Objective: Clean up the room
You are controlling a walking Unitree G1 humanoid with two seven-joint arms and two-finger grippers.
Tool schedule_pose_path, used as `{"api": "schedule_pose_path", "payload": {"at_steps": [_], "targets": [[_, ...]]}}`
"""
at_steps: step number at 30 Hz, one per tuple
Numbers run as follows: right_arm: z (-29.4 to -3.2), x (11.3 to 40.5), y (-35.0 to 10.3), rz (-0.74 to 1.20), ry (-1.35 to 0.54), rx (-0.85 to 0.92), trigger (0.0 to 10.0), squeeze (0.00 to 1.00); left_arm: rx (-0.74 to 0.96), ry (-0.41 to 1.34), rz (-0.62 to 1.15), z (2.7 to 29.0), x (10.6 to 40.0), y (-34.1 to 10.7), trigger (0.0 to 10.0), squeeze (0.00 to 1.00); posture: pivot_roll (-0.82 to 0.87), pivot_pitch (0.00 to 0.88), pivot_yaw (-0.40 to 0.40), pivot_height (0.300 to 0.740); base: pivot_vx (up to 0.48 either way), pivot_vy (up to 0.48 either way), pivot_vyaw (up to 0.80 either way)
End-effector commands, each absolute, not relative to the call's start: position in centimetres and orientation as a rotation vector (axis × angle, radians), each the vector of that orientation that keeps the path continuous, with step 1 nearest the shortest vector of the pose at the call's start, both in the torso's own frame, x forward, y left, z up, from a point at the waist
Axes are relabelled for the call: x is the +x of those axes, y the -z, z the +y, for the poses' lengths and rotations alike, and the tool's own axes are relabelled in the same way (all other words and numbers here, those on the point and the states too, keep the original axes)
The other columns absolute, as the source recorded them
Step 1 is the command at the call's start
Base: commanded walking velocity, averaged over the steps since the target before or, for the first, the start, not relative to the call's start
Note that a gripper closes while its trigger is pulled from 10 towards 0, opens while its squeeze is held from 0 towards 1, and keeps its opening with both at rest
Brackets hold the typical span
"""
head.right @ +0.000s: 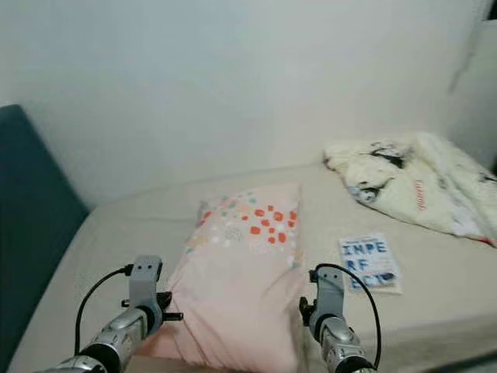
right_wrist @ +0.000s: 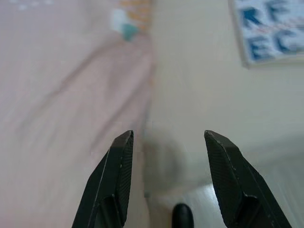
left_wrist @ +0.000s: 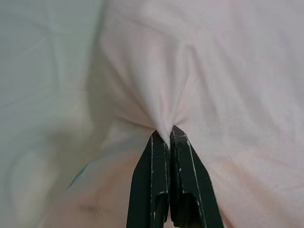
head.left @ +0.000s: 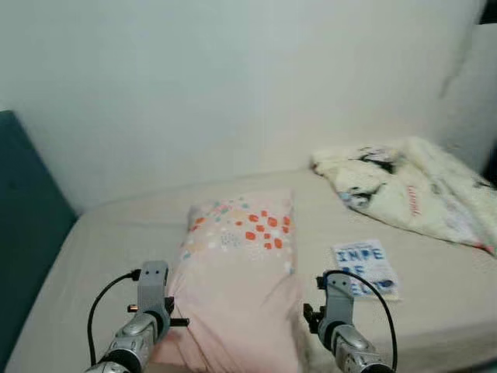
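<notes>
A pink pillow (head.left: 241,272) with orange and teal dots at its far end lies on the beige bed (head.left: 116,241) right in front of me. My left gripper (left_wrist: 168,134) is shut on a pinched fold of the pillow's fabric (left_wrist: 161,90) at its left near edge. My right gripper (right_wrist: 168,136) is open beside the pillow's right edge (right_wrist: 71,109), above bare sheet, with nothing between its fingers. A white book (head.left: 365,268) with blue letters lies flat on the bed just right of the pillow.
A crumpled cream blanket (head.left: 411,186) is heaped at the bed's far right. A teal headboard (head.left: 23,225) bounds the left side and a white wall (head.left: 233,78) the far side. The bed's near edge and pale floor (right_wrist: 209,199) lie below my right gripper.
</notes>
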State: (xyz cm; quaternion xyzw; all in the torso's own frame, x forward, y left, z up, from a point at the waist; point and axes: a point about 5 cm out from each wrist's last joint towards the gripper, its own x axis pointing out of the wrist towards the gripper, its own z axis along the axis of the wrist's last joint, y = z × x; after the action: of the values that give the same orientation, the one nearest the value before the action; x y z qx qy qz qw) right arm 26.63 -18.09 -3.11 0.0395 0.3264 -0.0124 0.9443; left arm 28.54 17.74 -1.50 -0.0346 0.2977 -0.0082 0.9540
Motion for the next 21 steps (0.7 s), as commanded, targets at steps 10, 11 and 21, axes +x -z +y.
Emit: {"api": "schedule_pose_path", "payload": {"at_steps": [10, 11, 21], "targets": [[-17.39, 26.62, 3.17, 0.660, 0.013, 0.103, 10.0, 0.00, -0.046, 0.021, 0.578, 18.12, 29.04, 0.93, 10.0, 0.00, -0.07, 0.000, 0.061, 0.740, 0.000, 0.000, 0.00], [-17.36, 26.64, 3.14, 0.655, 0.010, 0.103, 10.0, 0.00, -0.045, 0.022, 0.576, 18.11, 29.10, 0.88, 10.0, 0.00, -0.07, 0.000, 0.061, 0.740, 0.000, 0.000, 0.00], [-17.25, 26.30, 3.43, 0.673, -0.018, 0.055, 10.0, 0.00, -0.030, 0.041, 0.567, 17.84, 29.35, 0.66, 10.0, 0.00, -0.07, 0.000, 0.063, 0.740, 0.000, 0.000, 0.80]]}}
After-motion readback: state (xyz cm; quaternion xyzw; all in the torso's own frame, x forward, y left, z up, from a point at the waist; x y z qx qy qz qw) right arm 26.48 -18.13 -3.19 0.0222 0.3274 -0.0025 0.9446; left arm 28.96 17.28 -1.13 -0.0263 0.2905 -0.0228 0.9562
